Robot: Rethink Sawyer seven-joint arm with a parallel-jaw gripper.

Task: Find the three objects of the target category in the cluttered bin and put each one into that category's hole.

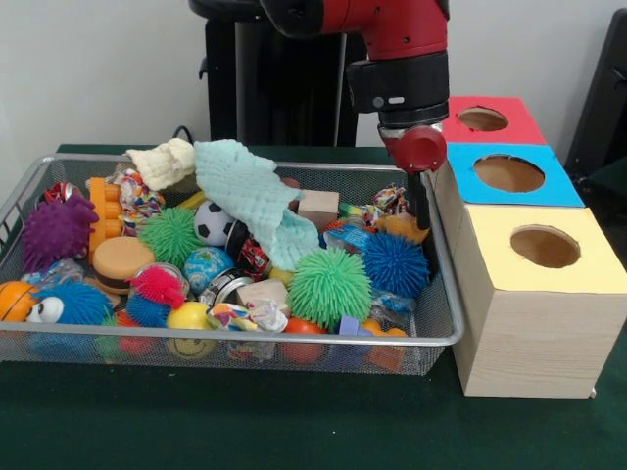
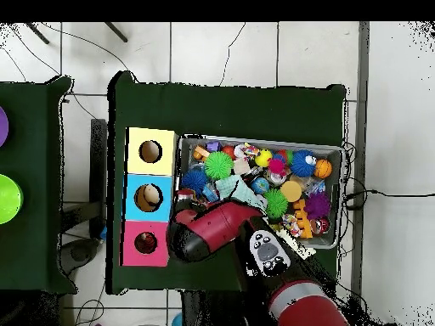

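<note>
The red and black arm [image 1: 392, 39] reaches down over the right end of the cluttered bin [image 1: 235, 341], and its claw [image 1: 421, 211] dips into the toys near the bin's right wall, just beside the row of wooden boxes. Its dark tip sits against an orange-tan soft thing [image 1: 404, 227] half buried behind a blue spiky ball [image 1: 396, 264]; whether the claw is open, closed, or gripping anything cannot be told from either view. In the overhead view the arm's body covers that corner.

The bin rests on the green counter [image 1: 245, 421] and is heaped with spiky balls, a green one [image 1: 329, 286] near the front, a pale mint cloth [image 1: 250, 196], a small soccer ball [image 1: 213, 222] and a yellow smiley ball [image 1: 190, 328]. No readable writing or brand shows on any item.

The red-panelled hole [image 1: 482, 119] is farthest from the front camera, behind the blue-panelled hole [image 1: 508, 173] and the yellow-panelled hole [image 1: 545, 247]. No striped tiger can be picked out.
</note>
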